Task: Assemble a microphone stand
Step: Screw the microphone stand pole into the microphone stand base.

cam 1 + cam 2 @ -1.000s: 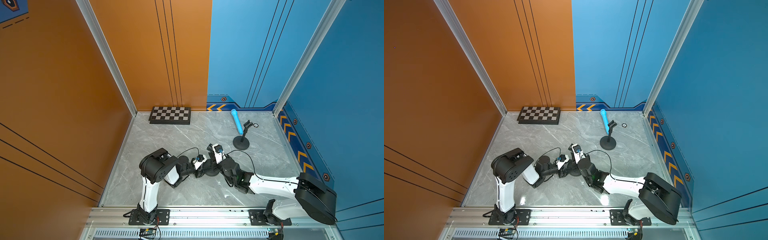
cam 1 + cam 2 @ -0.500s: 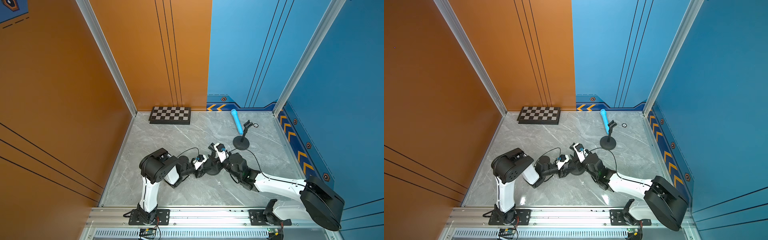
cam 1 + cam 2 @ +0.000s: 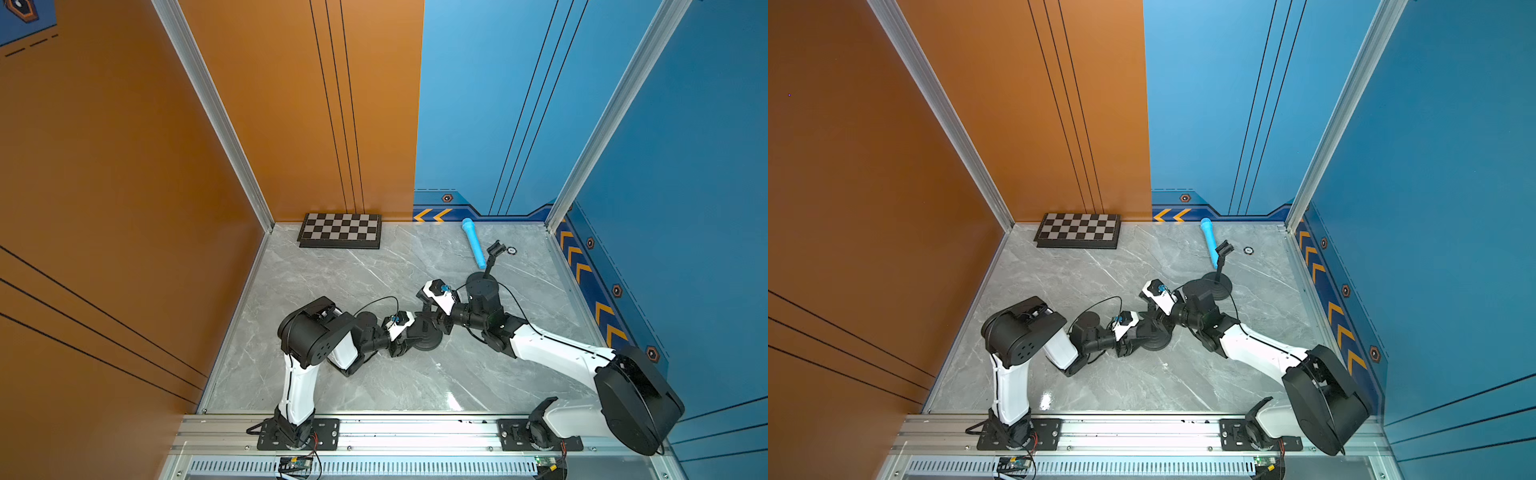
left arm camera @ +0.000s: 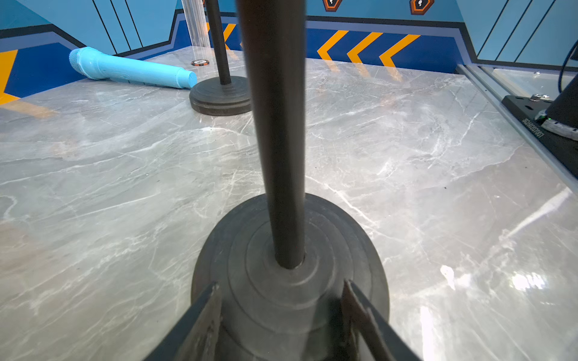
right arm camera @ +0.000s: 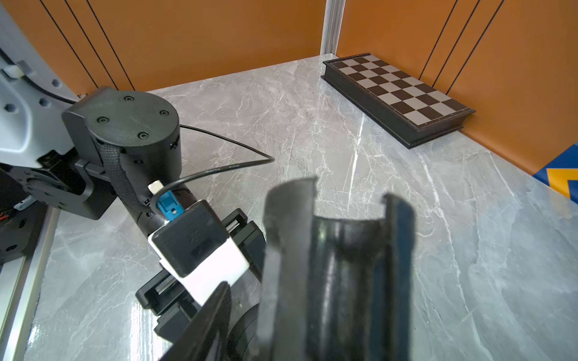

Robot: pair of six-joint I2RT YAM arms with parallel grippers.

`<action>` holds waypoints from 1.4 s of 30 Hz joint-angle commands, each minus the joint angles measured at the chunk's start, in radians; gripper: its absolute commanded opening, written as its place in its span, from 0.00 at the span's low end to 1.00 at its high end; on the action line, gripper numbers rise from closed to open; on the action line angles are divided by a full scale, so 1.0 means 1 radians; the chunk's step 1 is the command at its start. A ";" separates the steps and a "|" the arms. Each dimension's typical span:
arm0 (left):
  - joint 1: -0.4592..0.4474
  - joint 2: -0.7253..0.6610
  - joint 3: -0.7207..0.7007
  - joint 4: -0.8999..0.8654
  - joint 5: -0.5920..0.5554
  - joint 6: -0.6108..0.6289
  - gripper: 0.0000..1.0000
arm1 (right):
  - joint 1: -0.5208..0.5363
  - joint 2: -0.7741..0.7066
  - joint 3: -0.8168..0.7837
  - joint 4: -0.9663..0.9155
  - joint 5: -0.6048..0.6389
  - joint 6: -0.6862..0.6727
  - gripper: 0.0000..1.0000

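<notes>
Left wrist: two stands (image 4: pixel 220 97), one microphone (image 4: pixel 131 70). The near stand (image 4: pixel 278 140) rises upright; microphone flat, head toward back wall (image 3: pixel 478 124). Grips unclear: left tool (image 4: pixel 280 283) straddles base (image 4: pixel 359 250), right tool (image 5: pixel 287 290) flanks clip (image 5: pixel 337 250).

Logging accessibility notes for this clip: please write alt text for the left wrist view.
A black pole rises from a round black base under the fingers of the left hand. Behind, on the marble table, a second stand stands beside a lying blue microphone.
</notes>
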 commanded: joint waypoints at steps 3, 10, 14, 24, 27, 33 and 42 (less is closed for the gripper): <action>-0.032 0.017 -0.005 -0.151 0.070 -0.018 0.63 | -0.007 0.024 0.017 0.010 0.002 -0.003 0.24; -0.014 0.054 0.032 -0.151 0.055 -0.046 0.63 | 0.012 0.010 -0.050 0.132 0.150 0.053 0.02; -0.020 0.077 0.039 -0.151 0.047 -0.047 0.63 | 0.080 -0.001 -0.145 0.299 0.395 0.092 0.01; -0.023 0.070 0.026 -0.152 0.018 -0.048 0.62 | 0.353 0.165 -0.219 0.620 1.098 0.115 0.00; -0.022 0.065 0.020 -0.151 0.014 -0.045 0.62 | 0.366 0.184 -0.205 0.619 1.091 0.129 0.00; -0.024 -0.012 -0.005 -0.151 0.010 -0.057 0.62 | 0.366 0.161 -0.205 0.604 1.033 0.149 0.00; -0.029 -0.060 -0.011 -0.150 0.044 -0.103 0.62 | 0.388 0.276 -0.167 0.775 1.048 0.178 0.00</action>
